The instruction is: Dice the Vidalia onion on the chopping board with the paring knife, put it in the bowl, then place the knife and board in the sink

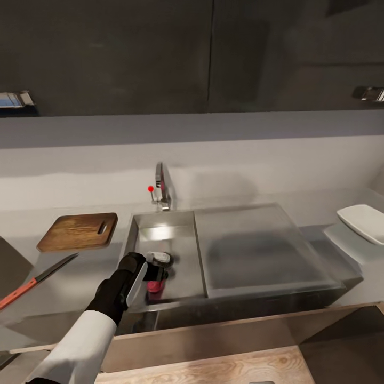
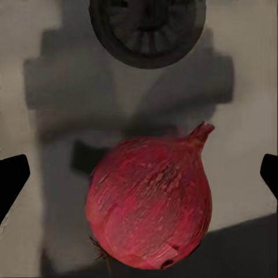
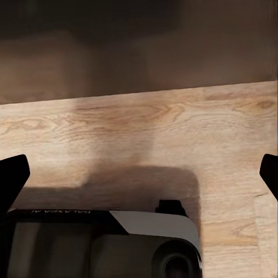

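Steel basin of the rectangular sink [image 1: 186,250] holds the small pinkish-red Vidalia onion [image 1: 155,286], lying near the round dark drain [image 2: 147,29]. Above it, the left hand [image 1: 157,273] reaches down into the basin, its black fingers [image 2: 13,179] spread wide to either side of the onion and not touching it. On the glossy grey surface [image 1: 80,272] left of the sink lie the brown wooden chopping board [image 1: 79,231] and the slim red-handled paring knife [image 1: 37,280]. Well to the right sits the shallow white bowl [image 1: 365,222]. Spread open too, the right hand [image 3: 139,174] hangs over pale wooden floor [image 3: 174,133].
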Motion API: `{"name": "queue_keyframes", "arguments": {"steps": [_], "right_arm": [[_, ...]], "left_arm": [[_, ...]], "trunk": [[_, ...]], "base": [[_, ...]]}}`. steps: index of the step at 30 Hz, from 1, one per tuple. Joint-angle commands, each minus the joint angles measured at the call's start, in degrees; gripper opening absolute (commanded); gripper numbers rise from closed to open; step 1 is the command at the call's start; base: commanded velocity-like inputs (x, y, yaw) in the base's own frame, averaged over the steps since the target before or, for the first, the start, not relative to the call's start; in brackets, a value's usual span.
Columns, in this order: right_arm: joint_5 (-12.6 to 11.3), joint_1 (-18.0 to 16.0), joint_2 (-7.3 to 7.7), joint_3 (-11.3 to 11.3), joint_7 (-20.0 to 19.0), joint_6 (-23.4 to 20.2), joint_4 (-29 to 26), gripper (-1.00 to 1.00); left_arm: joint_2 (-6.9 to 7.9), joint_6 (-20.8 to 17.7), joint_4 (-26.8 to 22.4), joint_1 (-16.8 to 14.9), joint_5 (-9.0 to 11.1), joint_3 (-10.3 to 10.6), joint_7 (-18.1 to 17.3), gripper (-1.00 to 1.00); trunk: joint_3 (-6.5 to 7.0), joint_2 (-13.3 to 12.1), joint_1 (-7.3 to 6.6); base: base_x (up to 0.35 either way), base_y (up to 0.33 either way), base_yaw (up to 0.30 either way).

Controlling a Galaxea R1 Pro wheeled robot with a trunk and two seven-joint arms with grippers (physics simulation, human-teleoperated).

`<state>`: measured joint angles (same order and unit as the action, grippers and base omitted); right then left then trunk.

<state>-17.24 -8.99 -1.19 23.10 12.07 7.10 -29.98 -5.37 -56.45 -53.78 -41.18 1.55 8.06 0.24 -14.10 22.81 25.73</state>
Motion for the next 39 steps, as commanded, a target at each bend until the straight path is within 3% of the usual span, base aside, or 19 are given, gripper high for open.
{"name": "queue_keyframes", "arguments": {"steps": [1, 17, 39], "right_arm": [[-0.6, -0.1, 0.05, 0.5, 0.4, 0.3, 0.0, 1.0], [-0.6, -0.1, 0.05, 0.5, 0.5, 0.5, 0.0, 1.0], [-0.4, -0.1, 0.29, 0.7, 0.6, 0.5, 0.1, 1.0]], "left_arm": [[0.01, -0.2, 0.0, 0.0, 0.1, 0.0, 0.0, 1.0], [0.04, -0.2, 0.3, 0.0, 0.1, 0.0, 0.0, 1.0], [0.01, -0.2, 0.9, 0.0, 0.1, 0.0, 0.0, 1.0]], "trunk": [[-0.2, 0.1, 0.05], [-0.5, 0.1, 0.05], [-0.5, 0.1, 0.05]], "base": [[0.252, 0.0, 0.0], [0.059, 0.0, 0.0], [-0.062, 0.0, 0.0]]}}
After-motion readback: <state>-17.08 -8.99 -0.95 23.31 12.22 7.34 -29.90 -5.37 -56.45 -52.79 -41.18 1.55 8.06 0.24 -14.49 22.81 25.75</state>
